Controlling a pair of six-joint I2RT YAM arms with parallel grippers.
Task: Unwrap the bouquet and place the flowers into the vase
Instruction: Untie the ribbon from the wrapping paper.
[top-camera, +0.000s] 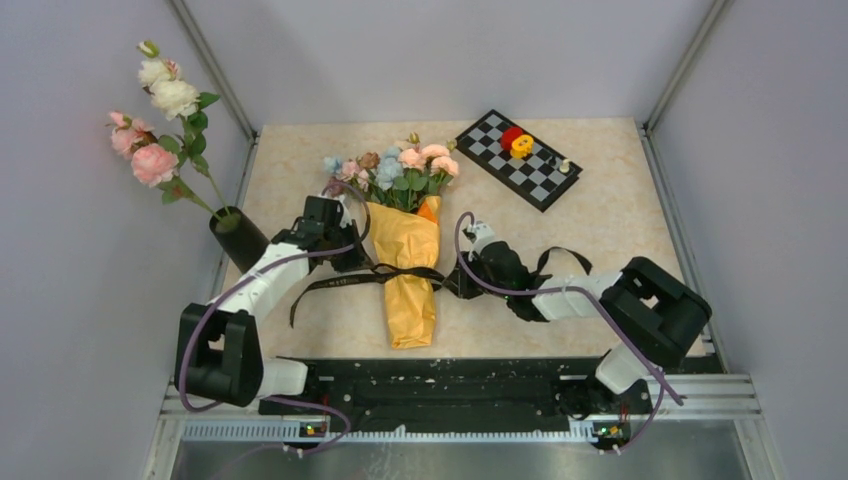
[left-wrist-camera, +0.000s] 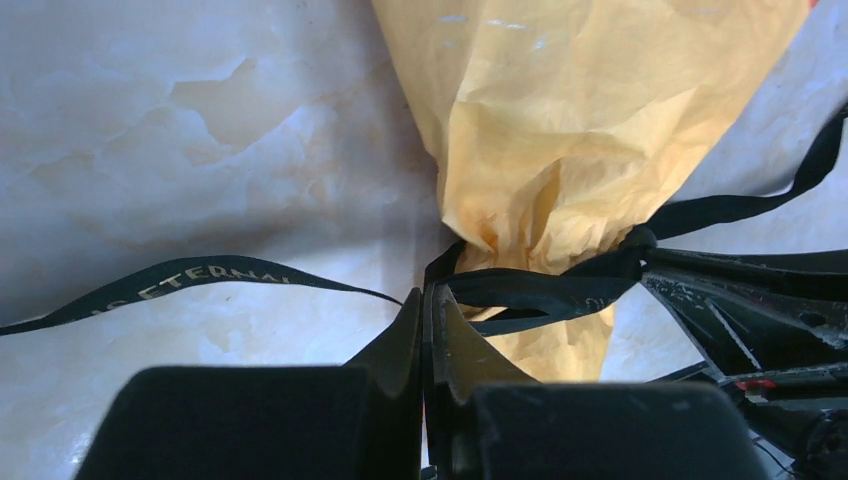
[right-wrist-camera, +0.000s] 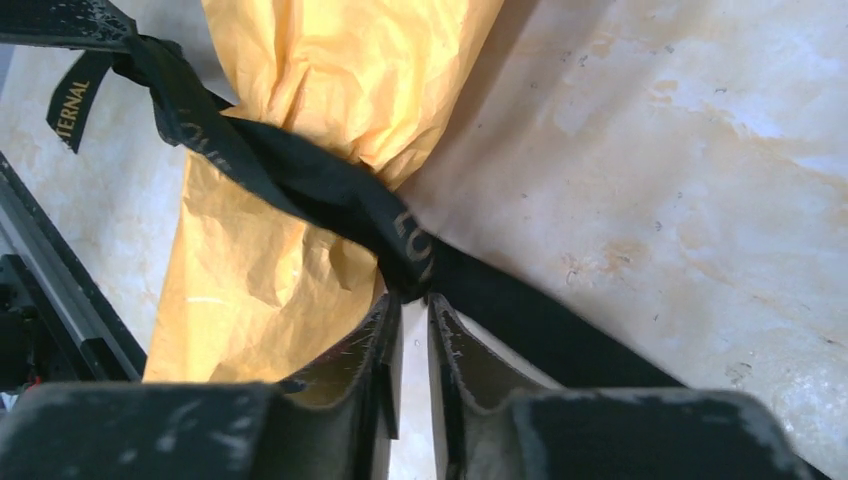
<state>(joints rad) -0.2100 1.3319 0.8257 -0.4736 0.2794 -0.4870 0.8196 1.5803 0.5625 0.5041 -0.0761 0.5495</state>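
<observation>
The pale marbled surface (top-camera: 620, 220) is carrying everything, and both arms are reaching in over it from the near edge. The left arm (top-camera: 265, 280) is angling toward the middle from the left and the right arm (top-camera: 570, 297) is stretching in from the right. Between them the bouquet (top-camera: 405, 265) is lying flat. Its orange-yellow paper (left-wrist-camera: 560, 120) is tapering toward the near edge and the flowers (top-camera: 400, 170) are fanning out at the far end. The vase (top-camera: 238, 238) is standing upright at the left edge, well apart from the bouquet. It is holding tall pink and white roses (top-camera: 155, 120). A chessboard (top-camera: 520, 160) is sitting at the far right with red and yellow pieces on it. The black ribbon (top-camera: 330, 285) is cinching the paper at its waist, and its tails are trailing out to both sides. The left jaws are pressing together just beside the paper's left flank and pinching the ribbon where it is leaving the knot. The right jaws are sitting at the paper's right flank, standing a narrow crack apart, with the ribbon (right-wrist-camera: 330, 190) crossing right at their tips
</observation>
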